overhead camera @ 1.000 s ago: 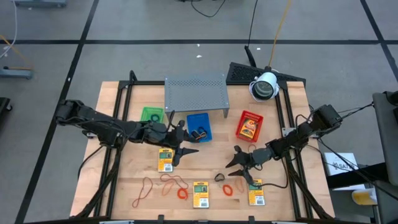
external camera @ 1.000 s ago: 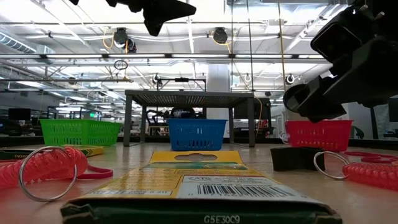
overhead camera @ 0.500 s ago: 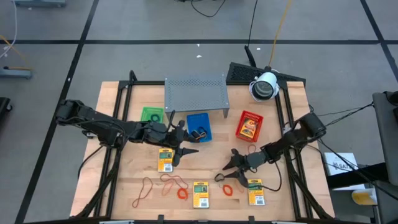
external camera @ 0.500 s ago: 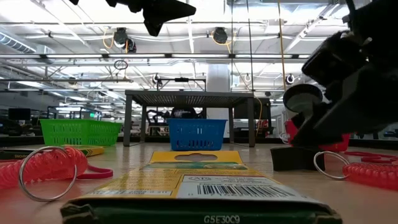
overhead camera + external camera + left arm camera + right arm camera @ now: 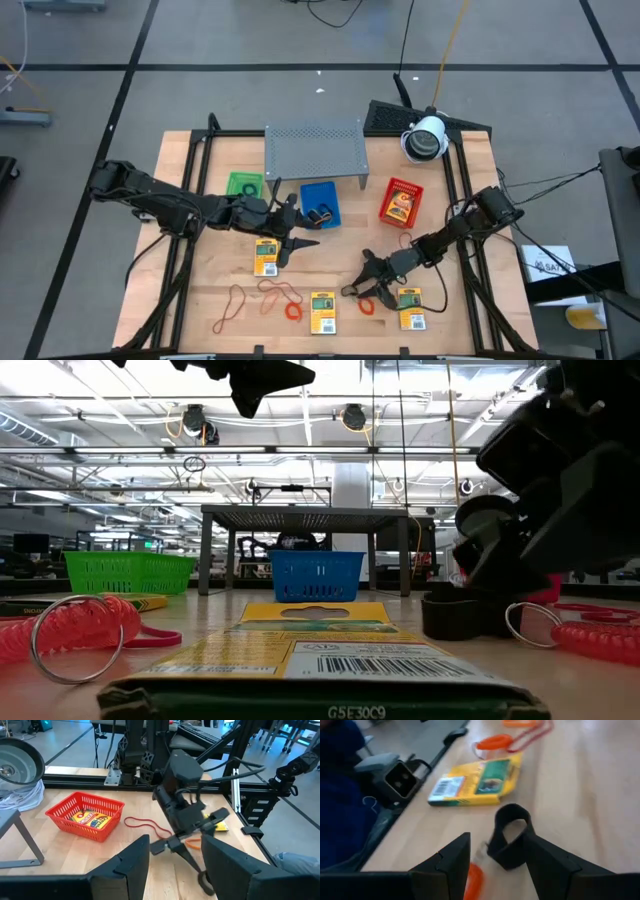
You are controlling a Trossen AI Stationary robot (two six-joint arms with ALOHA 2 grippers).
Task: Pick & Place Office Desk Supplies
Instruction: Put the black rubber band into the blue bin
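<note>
— Where's my right gripper [image 5: 362, 291]?
— Low over the dark clip [image 5: 510, 835], fingers spread to either side, not closed on it. The clip lies beside an orange ring [image 5: 367, 305] and a yellow packet [image 5: 322, 312].
— And the left gripper [image 5: 297, 241]?
— Open above another yellow packet [image 5: 265, 257], near the blue tray [image 5: 320, 204].

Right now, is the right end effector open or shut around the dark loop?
Open. The right end effector has its fingers spread either side of the dark loop, not yet clamped on it.
</note>
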